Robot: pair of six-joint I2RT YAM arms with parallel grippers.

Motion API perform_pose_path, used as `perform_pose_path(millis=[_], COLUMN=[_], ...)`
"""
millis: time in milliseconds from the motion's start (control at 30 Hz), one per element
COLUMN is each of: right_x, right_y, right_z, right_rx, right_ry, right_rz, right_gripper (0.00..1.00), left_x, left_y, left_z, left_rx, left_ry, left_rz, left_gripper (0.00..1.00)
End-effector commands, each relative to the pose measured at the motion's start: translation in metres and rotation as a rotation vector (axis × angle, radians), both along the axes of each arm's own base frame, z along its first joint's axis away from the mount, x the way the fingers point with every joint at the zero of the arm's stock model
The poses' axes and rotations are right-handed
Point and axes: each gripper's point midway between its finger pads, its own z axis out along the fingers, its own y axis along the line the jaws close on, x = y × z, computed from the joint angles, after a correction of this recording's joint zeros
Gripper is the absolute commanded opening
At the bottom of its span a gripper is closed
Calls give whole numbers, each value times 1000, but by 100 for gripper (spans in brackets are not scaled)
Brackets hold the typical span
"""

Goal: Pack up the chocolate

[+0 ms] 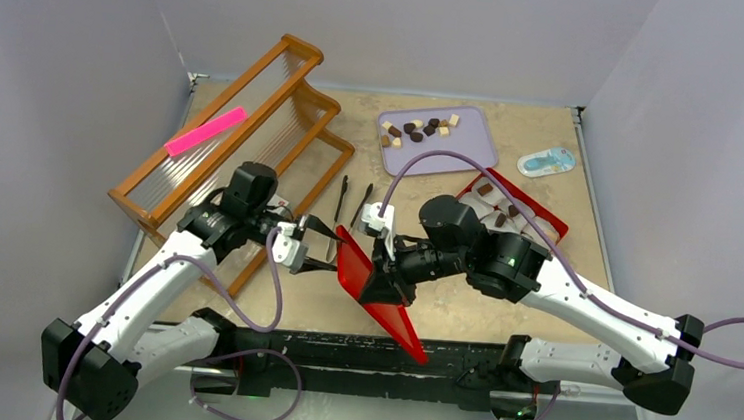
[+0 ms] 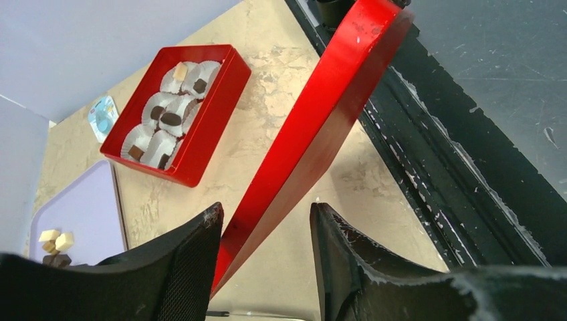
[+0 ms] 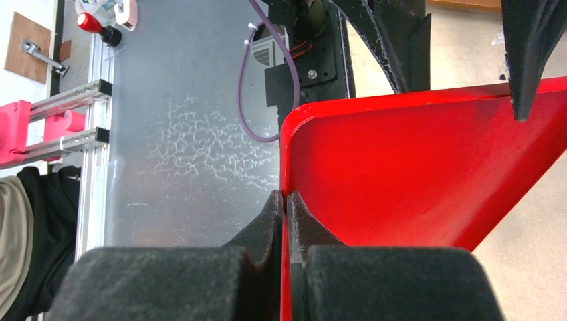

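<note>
The chocolate pieces, dark brown, mid-brown and cream, lie on a lilac tray (image 1: 463, 153), with the pieces (image 1: 418, 128) across its left and middle. More pieces (image 2: 171, 119) sit in white paper cups inside a red box (image 2: 200, 144), which also shows at the right in the top view (image 1: 545, 216). My right gripper (image 3: 286, 200) is shut on the rim of the flat red lid (image 3: 428, 167) and holds it tilted on edge above the table (image 1: 380, 276). My left gripper (image 2: 267, 227) is open, its fingers either side of the lid's (image 2: 314, 127) far corner.
A wooden rack (image 1: 232, 149) with a pink stick (image 1: 205, 131) on it stands at the left. Black tweezers (image 1: 353, 204) lie mid-table. A blue-white object (image 1: 546, 163) lies at the far right. A black rail (image 1: 337, 353) runs along the near edge.
</note>
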Motion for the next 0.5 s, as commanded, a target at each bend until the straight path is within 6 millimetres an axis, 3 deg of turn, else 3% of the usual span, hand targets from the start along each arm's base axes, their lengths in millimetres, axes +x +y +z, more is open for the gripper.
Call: perform_pose_path(millis=[0,233,367,467], right_x=[-5,-7,-5,-3], right_y=[7,4,0,-2], right_z=[28,29,35,37], right_rx=[96,106,125,135], right_ry=[-37,-39,-55,-68], right_rz=[58,61,31,9], right_gripper=[0,0,0,0], left_x=[-6,-9,-7,-7], left_y=[-8,-9,-8,-7], left_z=[25,26,31,35], left_rx=[-91,-94,-92,-101], left_ry=[-55,-30,-22,-14], left_rz=[-80,-86,-50,-25], left_gripper=[48,39,24,18])
